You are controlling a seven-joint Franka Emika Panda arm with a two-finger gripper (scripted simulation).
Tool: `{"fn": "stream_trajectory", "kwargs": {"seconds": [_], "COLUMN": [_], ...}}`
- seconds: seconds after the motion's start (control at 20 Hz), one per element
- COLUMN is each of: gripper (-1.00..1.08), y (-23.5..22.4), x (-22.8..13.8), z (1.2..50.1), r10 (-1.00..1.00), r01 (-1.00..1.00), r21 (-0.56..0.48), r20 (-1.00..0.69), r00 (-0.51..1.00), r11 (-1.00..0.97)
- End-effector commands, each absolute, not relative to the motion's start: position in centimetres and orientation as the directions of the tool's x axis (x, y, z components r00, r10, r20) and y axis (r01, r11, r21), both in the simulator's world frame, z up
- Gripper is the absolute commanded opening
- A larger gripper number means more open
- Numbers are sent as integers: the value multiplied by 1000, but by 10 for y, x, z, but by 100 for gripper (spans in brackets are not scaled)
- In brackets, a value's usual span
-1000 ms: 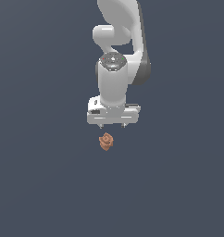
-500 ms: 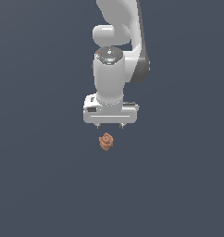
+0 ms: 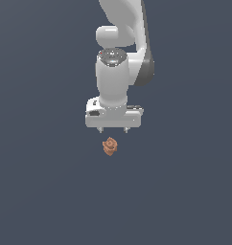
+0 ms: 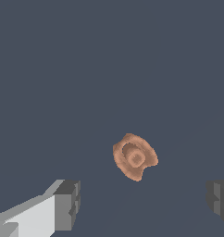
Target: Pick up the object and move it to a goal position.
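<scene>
The object (image 3: 110, 146), a small orange-brown knobbly lump, lies on the plain dark desk (image 3: 36, 191) near the middle of the exterior view, with nothing touching it. In the wrist view it (image 4: 134, 157) shows a rounded hollow on its upper face and an uneven, lobed edge, so it looks as if it rests on a broad side; I cannot tell exactly how it sits on the surface.

The tool (image 3: 114, 130) hangs at about twelve o'clock from the lump in the exterior view, near it but apart, pointing straight down. It is released: the two fingertips (image 4: 67, 205) stand wide apart in the wrist view, and the lump lies in the span between them, though toward the far side of the line joining them, not squarely on it. That spread and that overhead stance suit a straight descent, I judge, with one finger passing each side of the lump before closing. A small shift seems needed first so the lump sits on the closing line; otherwise the fingers might catch only a lobe and tip it away.

The white arm (image 3: 119, 67) rises behind the tool out of the exterior view at twelve o'clock.

No box, tray or other container shows in either view, and no goal marker can be seen. The lift is not yet begun.
</scene>
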State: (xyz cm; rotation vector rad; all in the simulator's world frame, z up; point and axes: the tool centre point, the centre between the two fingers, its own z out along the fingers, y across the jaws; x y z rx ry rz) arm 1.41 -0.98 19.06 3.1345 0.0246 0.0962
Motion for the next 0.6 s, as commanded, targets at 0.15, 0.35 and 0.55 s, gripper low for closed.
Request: {"fn": "stream_trajectory", "kwargs": {"seconds": [0.15,0.35,0.55], "gripper": [100,100,100], "y": [-12,-15,-17], "x": [14,13,13], "z": [182,172,160], "r10": [76,146,236], "r01": [75,145,236], "r21": [11,16,20], "r20": [55,48,38], "r00": [996,988,971], "r11": [-997,-989,-972]}}
